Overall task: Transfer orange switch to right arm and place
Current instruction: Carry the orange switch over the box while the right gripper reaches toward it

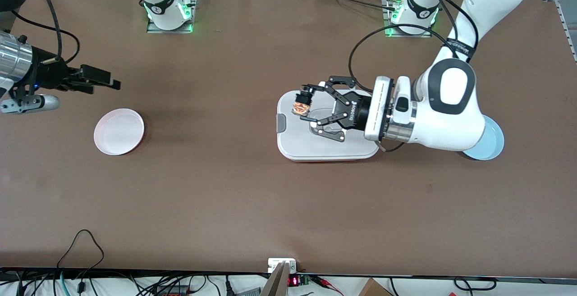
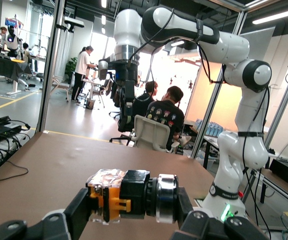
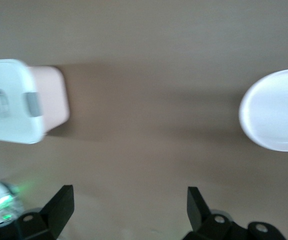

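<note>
Left gripper (image 1: 310, 102) clenches small black-and-orange push-button switch (image 1: 300, 106) over white lidded box (image 1: 297, 145). Right gripper (image 1: 104, 79), jaws apart, moves. We judge handover next: 2 grippers must meet.

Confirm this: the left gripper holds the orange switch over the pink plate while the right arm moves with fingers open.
Wrong about the place. The front view shows the left gripper holding the orange switch over the white lidded box, not the pink plate. The right gripper does move with fingers open.

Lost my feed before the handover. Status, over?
Left gripper shut on orange switch, over the white lidded box. Right gripper open, moving above the table near the pink plate. Nothing between them.
</note>
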Controlling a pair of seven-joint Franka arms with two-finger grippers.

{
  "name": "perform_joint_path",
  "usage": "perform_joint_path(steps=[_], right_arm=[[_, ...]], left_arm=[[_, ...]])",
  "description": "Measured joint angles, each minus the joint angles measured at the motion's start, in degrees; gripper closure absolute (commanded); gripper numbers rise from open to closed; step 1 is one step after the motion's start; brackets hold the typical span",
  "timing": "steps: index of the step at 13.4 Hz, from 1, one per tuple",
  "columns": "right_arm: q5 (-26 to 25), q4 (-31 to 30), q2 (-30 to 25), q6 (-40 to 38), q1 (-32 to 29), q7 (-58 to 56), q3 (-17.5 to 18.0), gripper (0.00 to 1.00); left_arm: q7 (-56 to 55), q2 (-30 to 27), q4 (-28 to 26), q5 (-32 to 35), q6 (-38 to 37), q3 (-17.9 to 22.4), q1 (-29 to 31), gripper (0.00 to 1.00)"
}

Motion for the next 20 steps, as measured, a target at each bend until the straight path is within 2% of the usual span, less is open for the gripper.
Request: perform_joint_path(steps=[6, 11, 15, 18, 20], right_arm=[[22.6, -0.46, 4.51, -6.39, 0.02, 0.04, 0.01, 0.0], [33.76, -0.99, 8.43, -6.48, 1.71, 0.03, 0.11, 0.0], [46.78, -5.04, 9.02, -5.25, 2.77, 0.13, 0.14, 0.0], [56.38, -9.93, 9.1, -4.92, 2.95, 0.29, 0.14, 0.0], [60.24, -12.82, 9.12, -3.74, 3.52, 0.23, 0.16, 0.0]], left_arm=[[0.0, -0.01, 0.08, -3.32, 3.57, -0.2, -1.48, 1.0], [0.0, -0.03, 0.15, -4.8, 6.78, -1.18, -3.21, 1.0], [-0.33, -0.14, 0.17, -6.55, 10.6, -1.45, -6.19, 1.0], [-0.63, -0.13, 0.1, -10.27, 17.32, -1.52, -11.14, 1.0], [-0.64, -0.12, 0.08, -12.02, 20.1, -1.52, -13.27, 1.0]])
